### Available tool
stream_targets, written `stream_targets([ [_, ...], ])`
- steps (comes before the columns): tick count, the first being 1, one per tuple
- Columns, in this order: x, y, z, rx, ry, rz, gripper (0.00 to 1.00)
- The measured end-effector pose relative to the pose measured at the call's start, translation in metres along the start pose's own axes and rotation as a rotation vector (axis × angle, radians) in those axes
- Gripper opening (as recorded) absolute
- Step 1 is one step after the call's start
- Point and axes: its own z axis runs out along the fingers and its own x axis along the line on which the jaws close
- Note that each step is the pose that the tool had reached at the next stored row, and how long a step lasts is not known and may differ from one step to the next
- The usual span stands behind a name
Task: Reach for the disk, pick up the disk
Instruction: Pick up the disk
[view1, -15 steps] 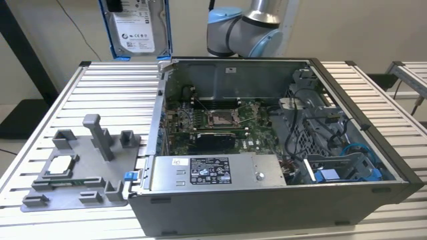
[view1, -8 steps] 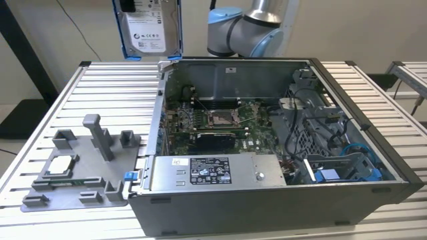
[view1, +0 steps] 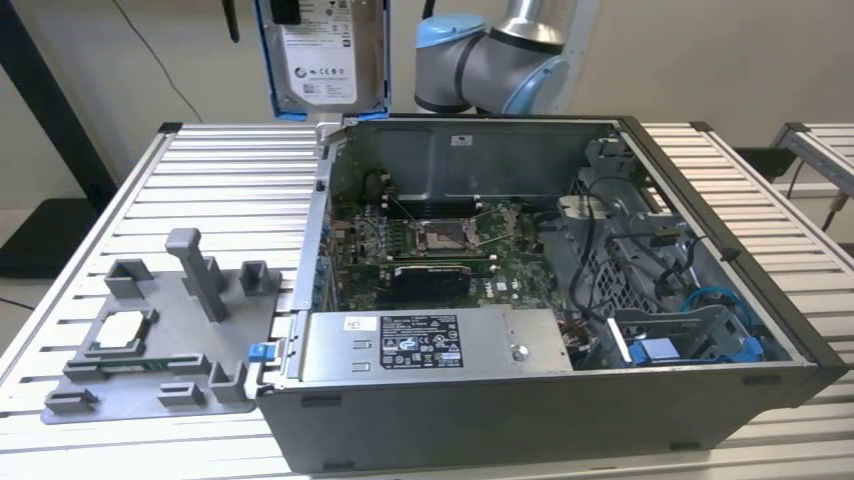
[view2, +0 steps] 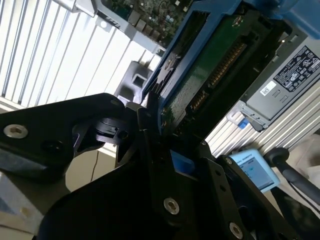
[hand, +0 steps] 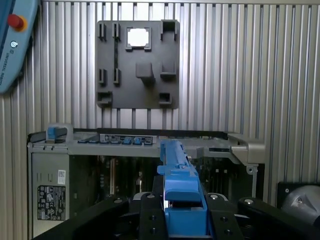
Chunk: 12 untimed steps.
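Your gripper (hand: 182, 206) is clamping the disk (view1: 327, 55), apparently by its broad opposite faces, and holding it above the open computer case (view1: 787, 330) near the far corner on the exterior view's left. The disk is hanging upright with its long axis vertical and its label facing the exterior camera. The case is holding a motherboard (view1: 441, 240) and a grey power supply (view1: 427, 345). The fixture tray (view1: 147, 375) beside it is carrying a small square chip (view1: 123, 325).

Arm (view1: 497, 62): grey joints with blue caps at top of exterior view, silver link rising out of frame. Gripper (hand: 184, 202): black, two-fingered, pointing down in first wrist view. Fingers (view2: 142, 125) clamped on opposite faces of disk (hand: 176, 165), held on edge, aloft.
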Motion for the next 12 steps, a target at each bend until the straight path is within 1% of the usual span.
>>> stream_targets([
  [12,-0.0001,-0.0361,-0.0006,-0.0009,0.0,0.0,0.0],
])
